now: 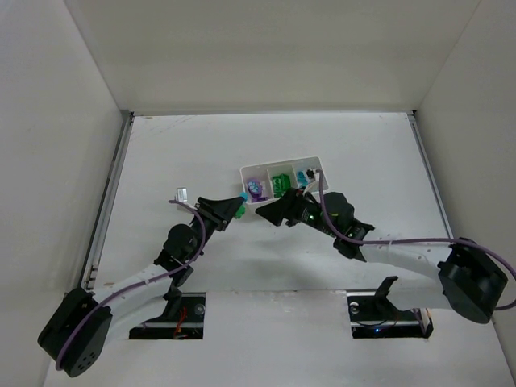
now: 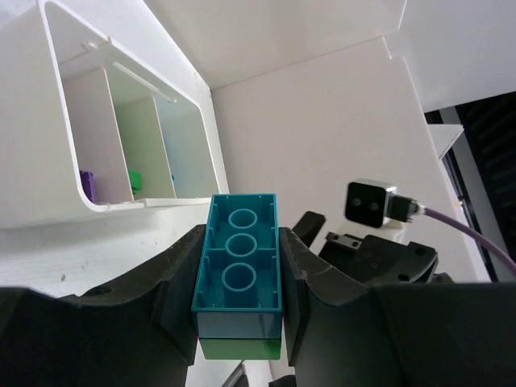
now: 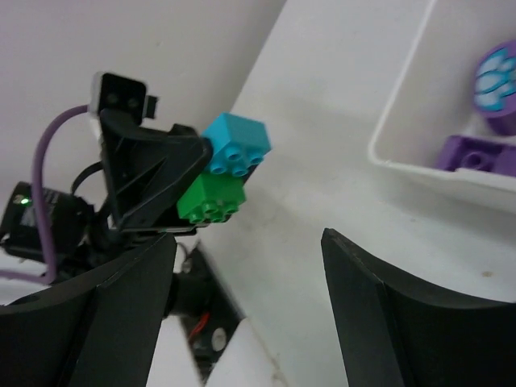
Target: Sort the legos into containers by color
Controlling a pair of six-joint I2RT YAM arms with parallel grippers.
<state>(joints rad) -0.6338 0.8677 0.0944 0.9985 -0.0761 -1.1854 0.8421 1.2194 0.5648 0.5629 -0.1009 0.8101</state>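
My left gripper [image 2: 239, 242] is shut on a teal lego [image 2: 239, 258] stacked on a green lego [image 2: 240, 348], held above the table just left of the white tray [image 1: 282, 164]. In the right wrist view the same teal lego [image 3: 235, 145] and green lego [image 3: 211, 198] stick out from the left gripper's fingers [image 3: 153, 177]. My right gripper [image 3: 250, 250] stands open and empty, a short way from that stack, and shows overhead as the right gripper [image 1: 266, 211]. The containers hold purple legos [image 1: 256, 188], green legos [image 1: 281, 182] and teal legos [image 1: 303, 176].
White walls enclose the table on three sides. A purple round piece with a paw print [image 3: 498, 85] lies beside a purple brick [image 3: 476, 155] in the tray's left compartment. The arm bases and cables sit at the near edge.
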